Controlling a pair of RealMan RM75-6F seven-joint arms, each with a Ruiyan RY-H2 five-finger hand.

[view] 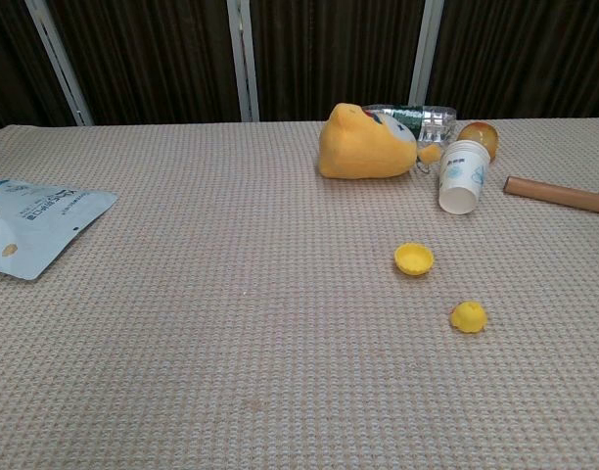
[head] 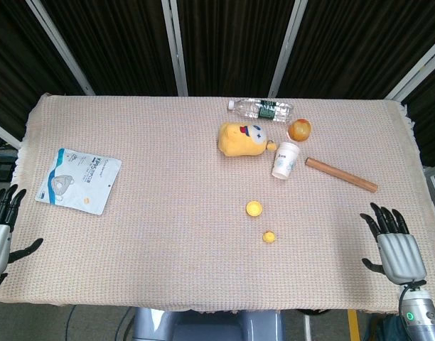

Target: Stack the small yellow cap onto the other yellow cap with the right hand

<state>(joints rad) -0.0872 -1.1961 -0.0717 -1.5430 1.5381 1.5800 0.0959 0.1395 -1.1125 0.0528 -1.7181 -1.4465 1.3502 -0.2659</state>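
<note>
Two yellow caps lie apart on the woven table cloth (head: 168, 185): the small yellow cap (head: 269, 236) sits nearer the front edge, the other yellow cap (head: 254, 208) just behind it and slightly left, open side up. The right hand (head: 396, 246) hovers over the table's right front corner, fingers spread and holding nothing, well apart from both caps. The left hand (head: 0, 229) is likewise spread and empty at the left edge.
</note>
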